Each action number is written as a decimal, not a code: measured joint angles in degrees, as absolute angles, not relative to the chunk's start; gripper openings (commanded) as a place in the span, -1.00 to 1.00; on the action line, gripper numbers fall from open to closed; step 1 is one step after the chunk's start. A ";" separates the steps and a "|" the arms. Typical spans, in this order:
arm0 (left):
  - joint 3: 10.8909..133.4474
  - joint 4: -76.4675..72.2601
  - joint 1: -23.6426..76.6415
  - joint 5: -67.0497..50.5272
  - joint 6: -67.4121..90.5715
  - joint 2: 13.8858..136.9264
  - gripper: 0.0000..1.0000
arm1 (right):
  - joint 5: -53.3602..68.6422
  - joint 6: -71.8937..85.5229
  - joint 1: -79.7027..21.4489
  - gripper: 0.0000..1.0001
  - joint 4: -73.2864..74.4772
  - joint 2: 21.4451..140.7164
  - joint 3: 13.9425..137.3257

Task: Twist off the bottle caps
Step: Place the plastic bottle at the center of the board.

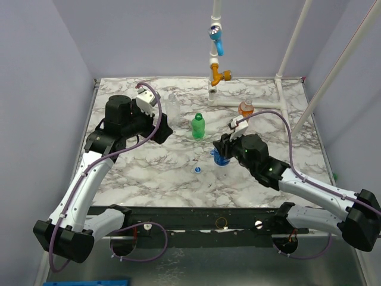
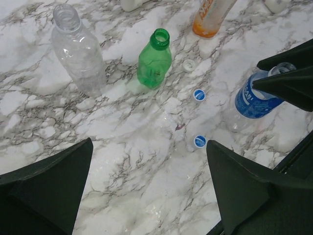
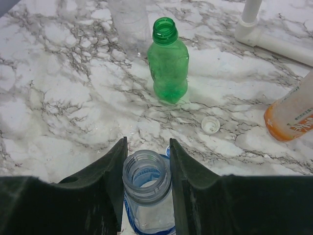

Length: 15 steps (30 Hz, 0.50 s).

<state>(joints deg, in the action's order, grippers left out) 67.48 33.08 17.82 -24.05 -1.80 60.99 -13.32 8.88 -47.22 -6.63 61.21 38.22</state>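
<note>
Carrying everything is a marble-patterned bench (image 1: pixel 149 179); a white pipe frame (image 1: pixel 250 102) is fixed along its far edge, right of centre.

The left arm (image 1: pixel 89 179) is stretched over the left half of the bench. The left gripper (image 2: pixel 149 147) is held above the surface with its fingers spread wide and nothing between them.

The right arm (image 1: pixel 309 190) is reached in from the near right corner. The right gripper (image 3: pixel 146 143) is clamped on the neck of the blue-label bottle (image 3: pixel 145 178), with one finger pressed to each side.

Bottles, all upright:
- The blue-label bottle is placed near the middle of the bench, and its mouth is uncapped.
- The clear bottle (image 2: pixel 78 51) is set toward the far edge, left of centre, and its mouth is uncapped.
- The green bottle (image 2: pixel 154 61) is set between the clear bottle and the orange bottle (image 2: pixel 210 19), and its mouth is uncapped.
- The orange bottle is found close to the pipe frame, and its top cannot be made out.

Caps, all loose on the bench:
- The whitish cap (image 2: pixel 189 64) is laid hollow side up between the green and orange bottles.
- The first blue cap (image 2: pixel 199 94) is seen between the green and blue-label bottles.
- The second blue cap (image 2: pixel 199 141) is seen apart from it, nearer the near edge.
</note>
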 measured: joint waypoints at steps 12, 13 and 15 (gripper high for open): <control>64.12 32.67 17.32 -21.76 -2.61 60.97 0.97 | -18.96 7.64 -47.81 -0.62 -16.73 57.39 31.14; 63.96 32.56 17.32 -21.74 -2.61 60.97 0.97 | -19.64 7.22 -48.18 -0.61 -17.08 57.01 30.83; 63.92 32.42 17.32 -21.69 -2.61 60.97 0.98 | -20.64 6.35 -48.97 -0.59 -18.15 56.25 30.06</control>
<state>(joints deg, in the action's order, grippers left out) 63.92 32.42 17.32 -21.69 -2.61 60.97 -20.64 6.35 -48.97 -18.15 56.25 30.06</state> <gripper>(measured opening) 0.986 0.367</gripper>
